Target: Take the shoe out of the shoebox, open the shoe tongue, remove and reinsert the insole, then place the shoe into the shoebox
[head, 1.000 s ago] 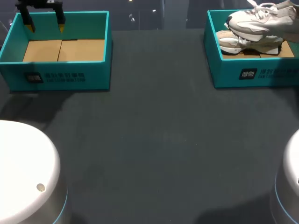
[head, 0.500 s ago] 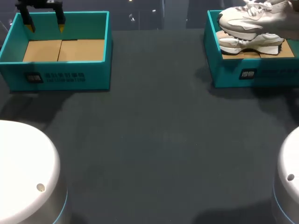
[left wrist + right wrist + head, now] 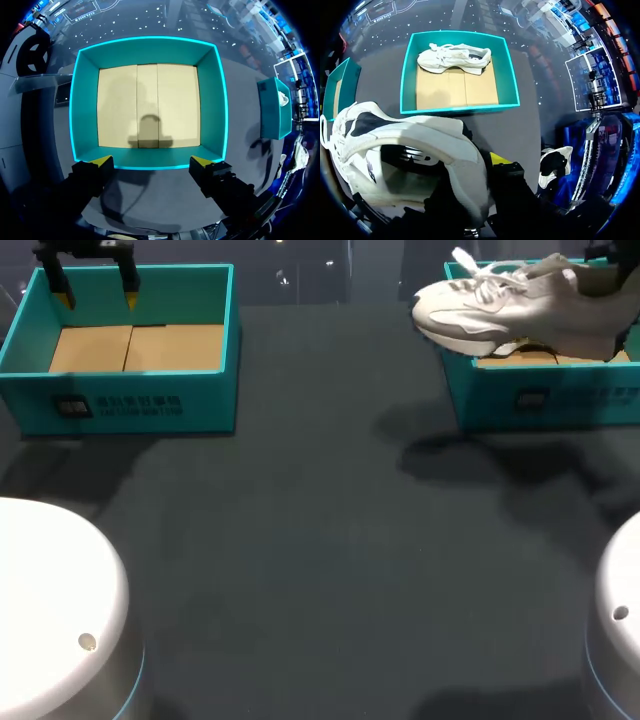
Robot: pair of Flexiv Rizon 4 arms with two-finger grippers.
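A white shoe (image 3: 510,305) hangs in the air over the left wall of the right teal shoebox (image 3: 540,400), its toe past the wall and its laces dangling. My right gripper (image 3: 472,167) is shut on the shoe's heel collar (image 3: 460,150); one yellow fingertip (image 3: 499,159) shows beside it. A second white shoe (image 3: 454,57) lies in that shoebox (image 3: 506,75) on the cardboard bottom. My left gripper (image 3: 97,295) hangs open over the far wall of the left teal box (image 3: 130,405), with nothing between its fingers (image 3: 102,161).
The left box (image 3: 150,47) holds only its cardboard bottom. Dark table surface (image 3: 320,540) stretches between and in front of the two boxes. My arms' white bases (image 3: 50,610) stand at the near corners.
My right gripper has lifted the upper shoe off the other one and carried it left, past the box's left wall. The left arm has kept still.
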